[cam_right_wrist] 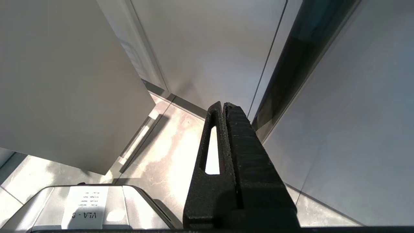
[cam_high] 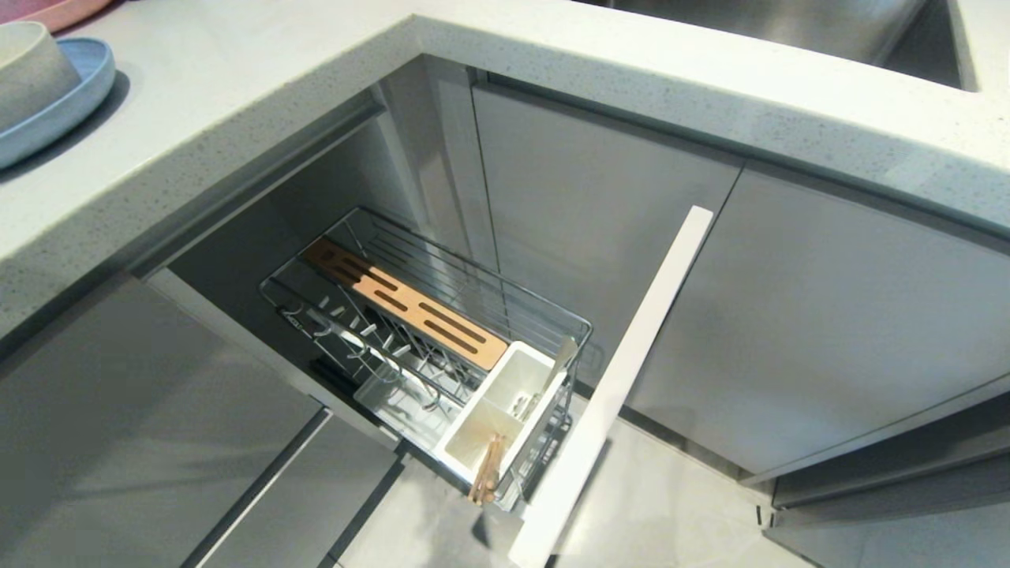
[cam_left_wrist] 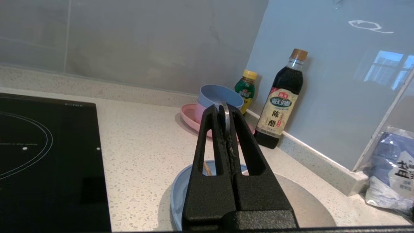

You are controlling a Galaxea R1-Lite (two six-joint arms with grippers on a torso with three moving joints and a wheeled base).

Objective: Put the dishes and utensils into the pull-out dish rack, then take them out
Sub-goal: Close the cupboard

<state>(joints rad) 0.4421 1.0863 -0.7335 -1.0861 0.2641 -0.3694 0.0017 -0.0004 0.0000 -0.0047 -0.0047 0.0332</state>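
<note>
Speckled pale bench [cam_high: 237,87] wraps the corner of the kitchen, and below it the pull-out dish rack [cam_high: 426,331] stands drawn out in the centre of the head frame, its door front [cam_high: 623,379] slanting toward the lower middle. Within the wire basket the wooden strip [cam_high: 406,304] lies along the far side and the white caddy [cam_high: 505,406] sits at the near end; the chopsticks [cam_high: 487,469] stand in its nearer compartment and a spoon [cam_high: 556,367] leans in the farther one. At the upper left the off-white bowl [cam_high: 28,71] sits in the pale-blue plate [cam_high: 67,106] on the bench. My left tool [cam_left_wrist: 224,110] is clenched on a thin silver spoon handle [cam_left_wrist: 226,118], above that plate [cam_left_wrist: 179,191] in my wrist frame. Beyond it a small blue bowl [cam_left_wrist: 216,95] is stacked on a pink bowl [cam_left_wrist: 200,112] on a pink plate [cam_left_wrist: 189,118], beside two bottles [cam_left_wrist: 281,100]. My right tool [cam_right_wrist: 223,106] is clenched on nothing, hanging by the cabinet fronts.
</note>
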